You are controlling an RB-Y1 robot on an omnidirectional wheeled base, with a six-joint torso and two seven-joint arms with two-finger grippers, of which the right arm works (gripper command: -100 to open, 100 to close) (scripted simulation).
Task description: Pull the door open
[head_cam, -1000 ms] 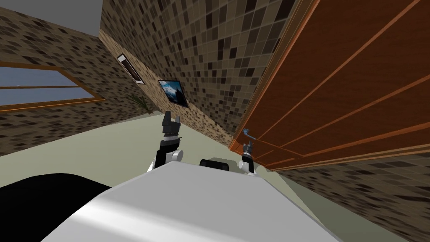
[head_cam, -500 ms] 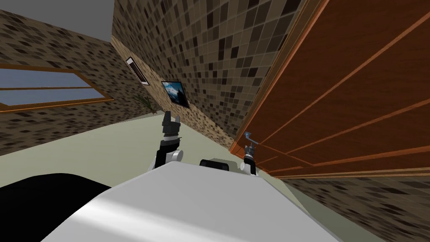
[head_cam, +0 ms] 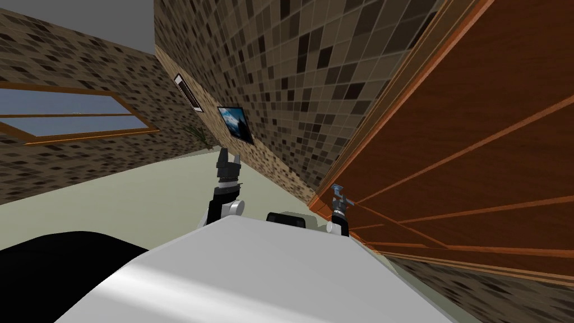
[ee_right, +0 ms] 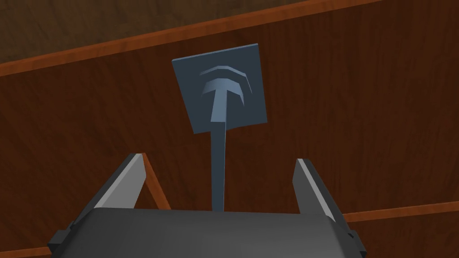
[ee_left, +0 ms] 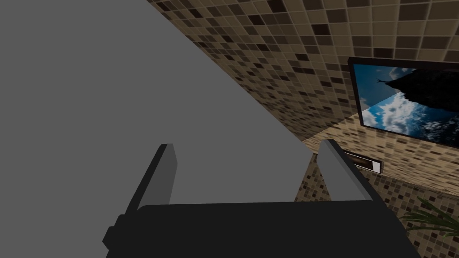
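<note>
Brown mosaic-tiled walls point(head_cam: 269, 84) are seen beside a reddish-brown wooden door point(head_cam: 476, 140). A blue-grey handle point(ee_right: 218, 94) is mounted on the door near the edge that meets the tiles. The right hand point(ee_right: 218, 159) is held at the door, wide open, with its fingers point(ee_right: 127, 183) on either side of the handle's lever point(ee_right: 217, 179) and apart from it; nothing is gripped. The left hand point(ee_left: 248, 143) is raised well apart from the door, equally wide open and empty.

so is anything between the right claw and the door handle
Nothing visible. The blue-grey lever handle lies between the open fingers of the right claw, clear of both, with the brown door behind it.
</note>
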